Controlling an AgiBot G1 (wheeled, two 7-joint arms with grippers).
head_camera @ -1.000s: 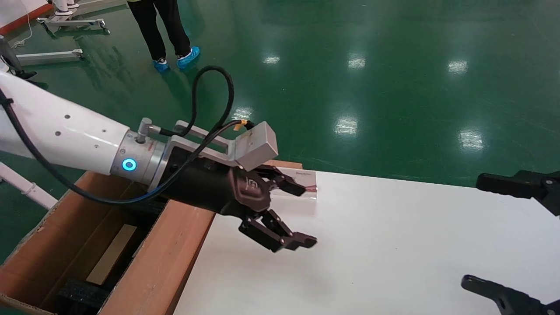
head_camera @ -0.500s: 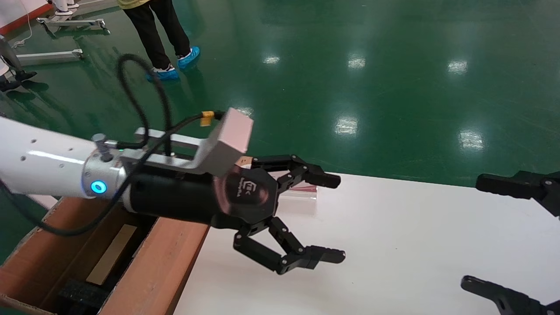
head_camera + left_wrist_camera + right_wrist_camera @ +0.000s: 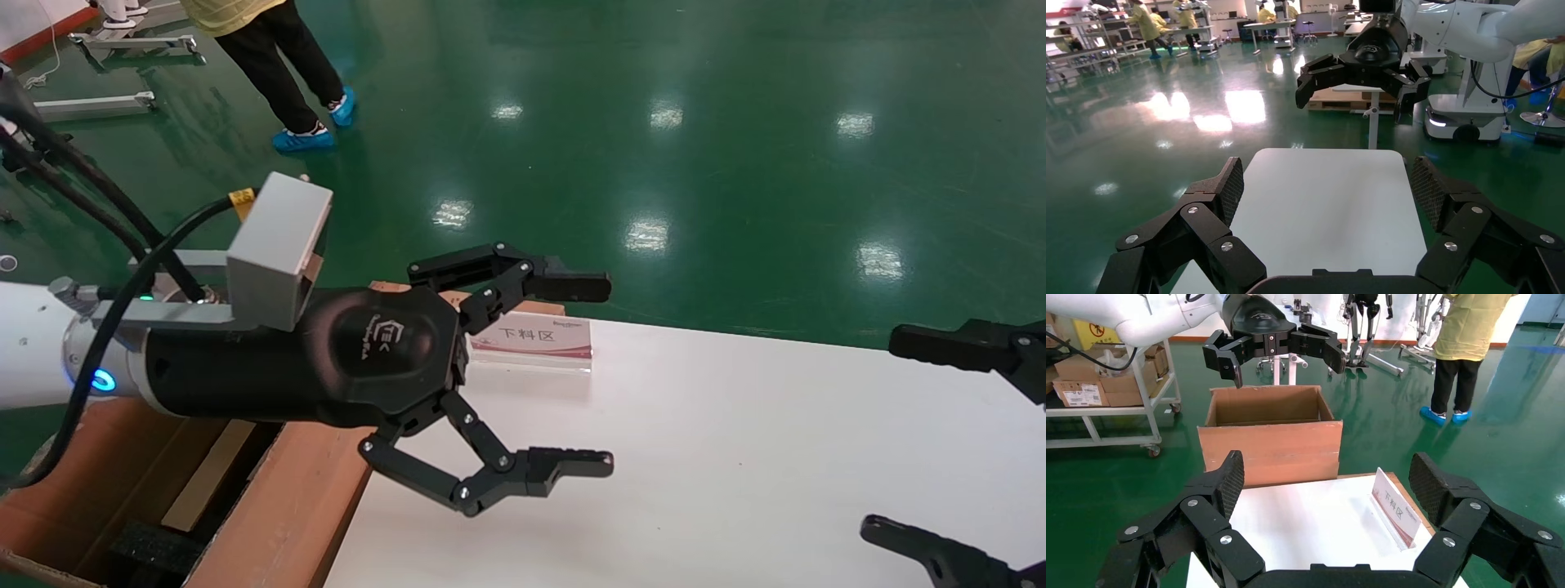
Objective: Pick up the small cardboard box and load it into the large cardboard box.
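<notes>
My left gripper (image 3: 609, 374) is open and empty. It hovers above the left end of the white table (image 3: 735, 457), beside the large cardboard box (image 3: 310, 482). The box stands open on the floor at the table's left end and also shows in the right wrist view (image 3: 1272, 441). Inside it, a pale tan strip (image 3: 206, 474) lies next to black foam (image 3: 151, 543); it looks like the narrow edge of the small cardboard box. The left wrist view shows only bare tabletop between my open left gripper's (image 3: 1326, 177) fingers. My right gripper (image 3: 881, 433) is open and empty, parked at the table's right end.
A small white and red sign (image 3: 535, 339) in a clear stand sits at the table's far left corner, just beyond the left gripper. A person (image 3: 278, 65) walks on the green floor behind. Metal stands (image 3: 98, 102) are at the far left.
My left arm has risen and drawn back to the left, and its wrist has rolled. The gripper has moved aside, uncovering the sign. The person behind has stepped left. The right arm has not moved.
</notes>
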